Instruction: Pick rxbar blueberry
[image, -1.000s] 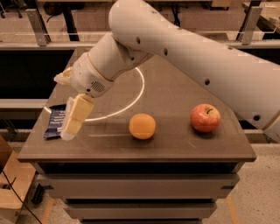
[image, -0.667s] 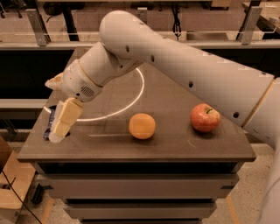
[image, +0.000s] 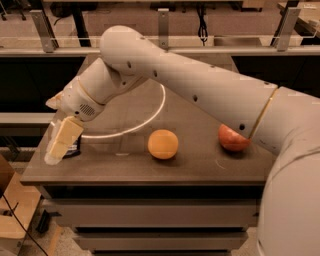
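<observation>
The rxbar (image: 75, 148) lies at the table's (image: 200, 170) nine o'clock edge, mostly hidden behind my gripper (image: 57, 147). Its jaws are apart. The orange (image: 163, 144) sits toward six o'clock and the apple (image: 231, 140) toward four.

My arm (image: 200, 85) is a thick, smooth, off-white shell, rounded at the joints and dotted with small dark holes. A thin tan band (image: 263, 116) rings one joint. My wrist (image: 84, 106) carries a patch of fine dots. My gripper (image: 60, 142), pale yellow, is at the table's (image: 200, 167) left edge.
</observation>
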